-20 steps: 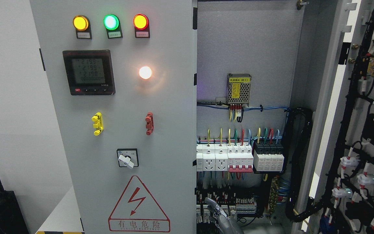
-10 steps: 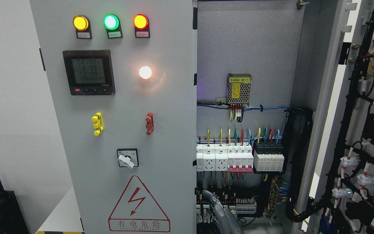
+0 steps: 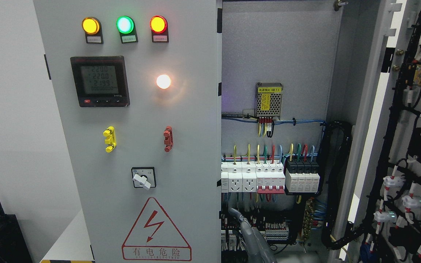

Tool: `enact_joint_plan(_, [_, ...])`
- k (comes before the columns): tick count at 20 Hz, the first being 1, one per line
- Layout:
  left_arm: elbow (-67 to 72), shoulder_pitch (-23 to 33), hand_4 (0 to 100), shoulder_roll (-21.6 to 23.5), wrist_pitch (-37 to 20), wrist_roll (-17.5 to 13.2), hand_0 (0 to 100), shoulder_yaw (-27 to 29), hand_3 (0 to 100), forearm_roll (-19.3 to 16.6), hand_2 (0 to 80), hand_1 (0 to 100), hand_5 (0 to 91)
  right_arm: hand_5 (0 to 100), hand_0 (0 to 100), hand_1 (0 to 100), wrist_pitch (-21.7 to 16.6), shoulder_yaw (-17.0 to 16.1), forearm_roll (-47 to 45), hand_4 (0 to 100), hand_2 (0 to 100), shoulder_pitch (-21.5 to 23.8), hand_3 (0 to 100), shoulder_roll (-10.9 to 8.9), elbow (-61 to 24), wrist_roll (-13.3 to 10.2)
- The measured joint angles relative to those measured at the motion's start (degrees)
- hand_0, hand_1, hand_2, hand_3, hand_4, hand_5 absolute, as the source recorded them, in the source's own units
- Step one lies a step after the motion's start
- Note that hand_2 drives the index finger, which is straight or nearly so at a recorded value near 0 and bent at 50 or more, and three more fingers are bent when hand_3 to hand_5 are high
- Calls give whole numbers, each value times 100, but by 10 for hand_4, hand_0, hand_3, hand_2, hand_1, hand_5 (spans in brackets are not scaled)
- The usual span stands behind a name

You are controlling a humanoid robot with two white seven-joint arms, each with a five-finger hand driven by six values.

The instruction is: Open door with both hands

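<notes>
One hand (image 3: 249,233) cut off, fingers unclear

one robot hand (image 3: 249,233) in view, at the bottom edge right of centre. grey metallic fingers (image 3: 236,214) point up and to the left, held close together and slightly bent. wrist and arm cut off by the frame; side of entry unclear. finger state unclear. no second hand visible.
</notes>
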Motion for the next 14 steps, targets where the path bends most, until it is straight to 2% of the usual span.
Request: enact_joint_plan(14, [0, 0, 32, 0, -2, 0, 0, 0, 0, 0, 0, 0, 0, 0, 0, 0, 158, -6, -219, 0, 0, -250, 0, 42, 169, -1])
